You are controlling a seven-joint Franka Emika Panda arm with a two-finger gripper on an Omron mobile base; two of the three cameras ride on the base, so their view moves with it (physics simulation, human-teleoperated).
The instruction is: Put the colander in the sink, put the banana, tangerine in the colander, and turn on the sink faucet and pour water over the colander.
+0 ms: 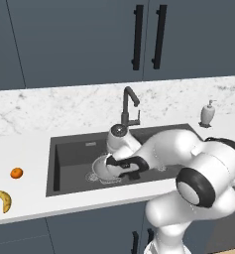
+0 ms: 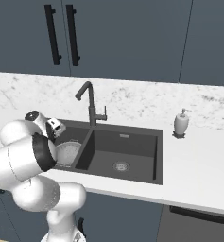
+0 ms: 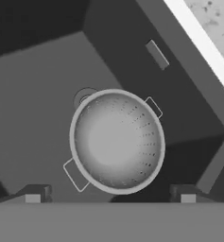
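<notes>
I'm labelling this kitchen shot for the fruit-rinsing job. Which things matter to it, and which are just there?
Job: colander in the sink; banana and tangerine on the counter; sink faucet; open gripper.
Bystanders: soap dispenser; cabinet handles.

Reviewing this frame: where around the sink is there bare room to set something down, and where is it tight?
Free: the right basin, bare but for its drain, and the counter between sink and soap dispenser. Also open is the counter strip left of the sink, above the tangerine and banana. Crowded: the left basin, where the colander sits under the open hand.
</notes>
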